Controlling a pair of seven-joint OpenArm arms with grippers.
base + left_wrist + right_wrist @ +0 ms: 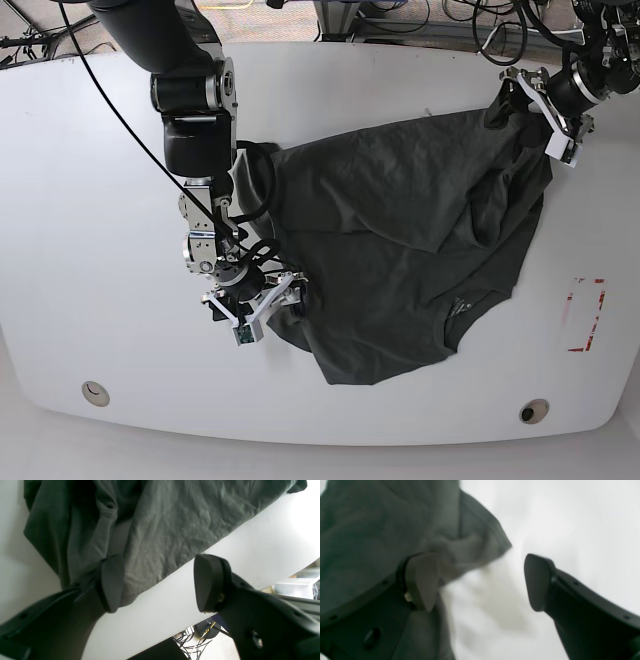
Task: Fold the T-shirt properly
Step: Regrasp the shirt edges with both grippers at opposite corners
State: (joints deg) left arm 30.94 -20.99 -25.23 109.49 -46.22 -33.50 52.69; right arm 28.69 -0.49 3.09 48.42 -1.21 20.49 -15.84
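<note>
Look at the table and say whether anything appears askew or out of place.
The T-shirt lies crumpled and slanted on the white table, one side bunched into folds rather than spread flat. Both grippers, left and right, stand open at its edges.

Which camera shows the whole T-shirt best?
The base view: the T-shirt lies there entire, crumpled on the white table. The left wrist view shows only one wrinkled edge, the right wrist view a blurred corner.

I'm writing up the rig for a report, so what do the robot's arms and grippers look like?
Both arms are black with silver joint sections. Black cables run along the right arm. The left gripper and right gripper have matte black, rounded paddle-shaped fingers and white bracket pieces.
</note>
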